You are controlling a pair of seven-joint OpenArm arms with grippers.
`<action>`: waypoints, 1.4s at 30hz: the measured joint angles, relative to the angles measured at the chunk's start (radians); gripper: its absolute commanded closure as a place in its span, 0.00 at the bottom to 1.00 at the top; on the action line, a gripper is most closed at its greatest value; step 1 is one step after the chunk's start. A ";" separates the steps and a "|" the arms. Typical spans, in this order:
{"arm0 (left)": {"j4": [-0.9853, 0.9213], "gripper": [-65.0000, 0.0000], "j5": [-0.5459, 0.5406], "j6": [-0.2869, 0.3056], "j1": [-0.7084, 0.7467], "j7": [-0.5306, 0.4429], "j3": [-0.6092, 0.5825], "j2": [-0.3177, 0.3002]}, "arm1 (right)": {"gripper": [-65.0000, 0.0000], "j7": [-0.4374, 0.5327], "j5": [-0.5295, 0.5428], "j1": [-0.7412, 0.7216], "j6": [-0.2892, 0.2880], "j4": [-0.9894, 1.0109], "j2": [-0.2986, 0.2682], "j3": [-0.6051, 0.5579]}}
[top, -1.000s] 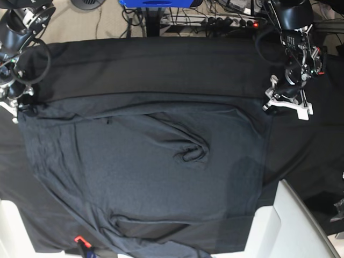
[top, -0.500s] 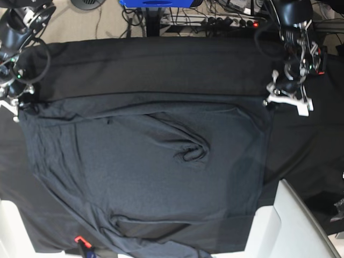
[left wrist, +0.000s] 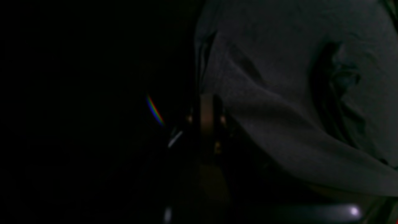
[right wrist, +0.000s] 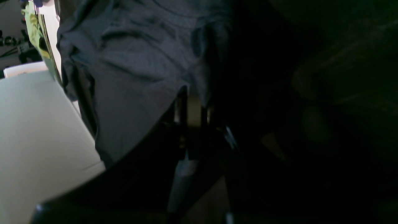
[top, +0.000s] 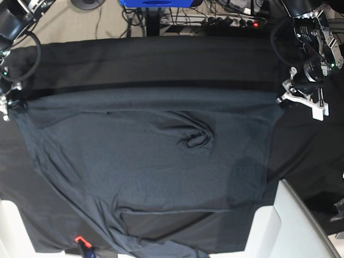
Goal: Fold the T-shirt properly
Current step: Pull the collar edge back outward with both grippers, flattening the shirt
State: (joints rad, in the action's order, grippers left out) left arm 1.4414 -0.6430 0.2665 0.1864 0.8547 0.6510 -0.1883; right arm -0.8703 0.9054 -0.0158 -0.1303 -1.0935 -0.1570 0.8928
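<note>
The dark grey T-shirt [top: 150, 172] lies spread over the black table cloth, its far edge pulled into a straight line between both grippers. A bunched wrinkle [top: 194, 138] sits near its middle. My left gripper [top: 284, 100] is at the shirt's far right corner in the base view. In the left wrist view this gripper [left wrist: 206, 104] is shut on the T-shirt [left wrist: 295, 77]. My right gripper [top: 11, 103] is at the far left corner. In the right wrist view it [right wrist: 192, 99] is shut on an edge of the T-shirt [right wrist: 133, 68].
The black table cloth [top: 161, 59] covers the table beyond the shirt. White panels stand at the near right [top: 293, 226] and near left [top: 11, 226]. A small red item [top: 79, 239] lies at the near edge. Cables and a power strip [top: 231, 21] lie on the floor behind.
Both grippers have moved outward, the left one to the base view's right, the right one to its left. The shirt's far edge has gone from slack and wrinkled to taut and straight.
</note>
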 measured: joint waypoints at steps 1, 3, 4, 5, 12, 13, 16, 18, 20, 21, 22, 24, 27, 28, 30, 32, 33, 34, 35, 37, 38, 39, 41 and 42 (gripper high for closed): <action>-0.003 1.00 0.000 0.000 0.003 0.003 0.008 0.000 | 1.00 -0.015 0.000 0.000 0.000 0.000 0.000 0.000; -0.002 1.00 0.002 -0.003 0.024 0.000 0.009 -0.002 | 1.00 -0.029 -0.002 0.000 0.000 0.000 0.000 0.000; -0.003 1.00 0.000 -0.003 0.034 0.002 0.009 0.000 | 1.00 -0.029 -0.004 0.005 -0.001 0.000 0.000 0.000; -0.003 1.00 0.000 -0.003 0.046 0.003 0.009 0.000 | 1.00 -0.029 -0.003 0.012 -0.001 0.000 0.000 0.000; 0.002 1.00 0.001 -0.003 0.116 -0.001 0.010 0.003 | 1.00 -0.033 0.002 0.076 -0.001 0.000 0.000 0.000; 0.002 1.00 0.000 -0.003 0.125 -0.002 0.010 0.002 | 1.00 -0.033 0.004 0.081 -0.001 0.000 0.000 0.000; 0.002 1.00 0.000 -0.003 0.136 -0.002 0.010 0.003 | 1.00 -0.032 0.004 0.106 0.000 0.000 0.000 0.000; 0.003 1.00 0.000 -0.003 0.145 -0.006 0.010 0.002 | 1.00 -0.032 0.004 0.126 -0.001 0.000 0.000 0.000; 0.003 1.00 0.000 -0.003 0.157 -0.005 0.010 0.002 | 1.00 -0.032 0.004 0.141 -0.001 0.000 0.000 0.000; 0.003 1.00 0.000 -0.002 0.166 -0.005 0.010 0.002 | 1.00 -0.031 0.005 0.147 -0.001 0.000 0.000 0.000; 0.003 1.00 0.000 -0.001 0.175 -0.005 0.010 0.002 | 1.00 -0.029 0.004 0.151 -0.001 0.000 0.000 0.000; 0.003 1.00 0.000 -0.001 0.185 -0.005 0.010 0.002 | 1.00 -0.025 0.003 0.161 0.000 -0.010 0.001 0.000; 0.011 1.00 0.000 -0.001 0.196 -0.005 0.010 0.003 | 1.00 -0.026 0.005 0.183 0.000 -0.062 0.014 0.000; 0.021 1.00 0.000 -0.001 0.203 -0.005 0.009 0.003 | 1.00 -0.025 0.002 0.188 0.001 -0.086 0.023 0.000; 0.055 1.00 -0.004 0.000 0.222 -0.005 0.009 0.003 | 1.00 -0.024 0.002 0.201 0.003 -0.133 0.040 0.000; 0.077 1.00 -0.003 0.000 0.233 -0.005 0.010 0.003 | 1.00 -0.027 0.010 0.212 0.043 -0.164 0.048 0.000; 0.080 1.00 -0.002 0.000 0.235 -0.005 0.010 0.003 | 1.00 -0.026 0.004 0.217 0.064 -0.173 0.053 0.000; 0.080 1.00 0.000 0.000 0.235 -0.005 0.010 0.003 | 1.00 -0.024 0.005 0.225 0.070 -0.182 0.059 0.000; 0.080 1.00 0.000 0.000 0.235 -0.005 0.009 0.003 | 1.00 -0.024 0.006 0.229 0.071 -0.189 0.064 0.000; 0.080 1.00 0.000 0.000 0.241 -0.006 0.009 0.002 | 1.00 -0.021 0.005 0.242 0.071 -0.198 0.075 0.000; 0.080 1.00 0.000 0.000 0.247 -0.005 0.009 0.002 | 1.00 -0.022 0.006 0.247 0.071 -0.203 0.079 0.000; 0.079 1.00 0.005 -0.001 0.249 -0.005 0.010 0.002 | 1.00 -0.022 0.007 0.249 0.071 -0.204 0.080 0.000; 0.079 1.00 0.008 -0.001 0.249 -0.005 0.010 0.003 | 1.00 -0.024 0.007 0.264 0.071 -0.208 0.079 0.000; 0.079 1.00 0.007 0.000 0.249 -0.005 0.010 0.003 | 1.00 -0.023 0.007 0.270 0.071 -0.208 0.078 0.000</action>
State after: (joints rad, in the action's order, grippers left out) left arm 1.5204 -0.6357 0.2661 0.4351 0.8494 0.6605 -0.1856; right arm -0.8936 0.9127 0.2539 -0.0593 -1.3018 -0.0788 0.8928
